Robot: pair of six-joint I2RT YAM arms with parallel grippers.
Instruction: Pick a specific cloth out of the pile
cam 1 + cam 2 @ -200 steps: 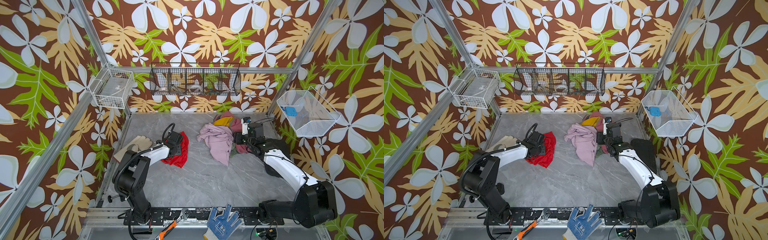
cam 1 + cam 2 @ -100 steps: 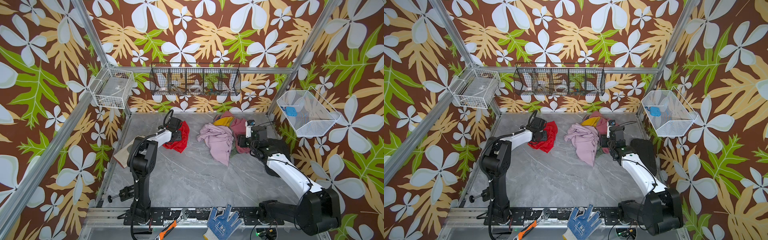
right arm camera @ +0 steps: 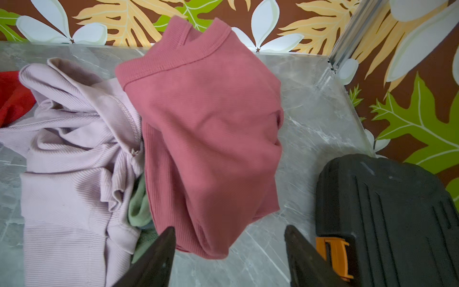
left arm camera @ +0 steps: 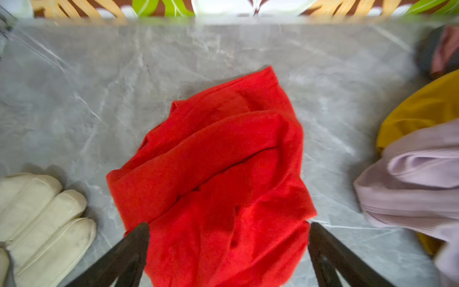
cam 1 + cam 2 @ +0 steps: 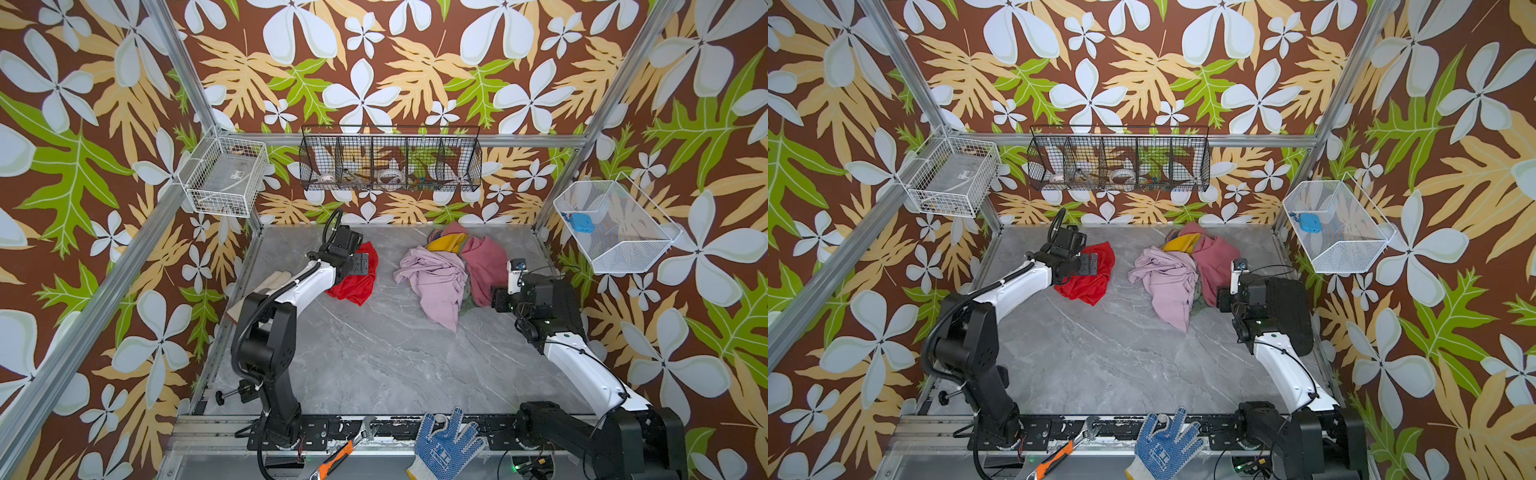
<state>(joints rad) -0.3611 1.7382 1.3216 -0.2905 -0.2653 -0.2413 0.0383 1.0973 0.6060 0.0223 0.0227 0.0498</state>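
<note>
- The left gripper [image 4: 228, 231] is seen spread wide over the cloth [image 4: 218, 174], nothing pinched.
- The cloth [image 5: 357, 282] is laid on the table [image 5: 374, 353], left of the pile [image 5: 453, 270], apart from it.
- The right gripper [image 3: 229, 238] is held spread just right of the pile [image 3: 149, 139], empty.

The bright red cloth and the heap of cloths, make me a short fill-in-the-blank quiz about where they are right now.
1. The bright scarlet red cloth lies ____ from the heap of soft cloths.
2. The left gripper above it has ____ jaws.
3. Peeking from under the dusty rose-pink cloth is a cloth coloured ____.

Missing words: apart; open; green
</note>
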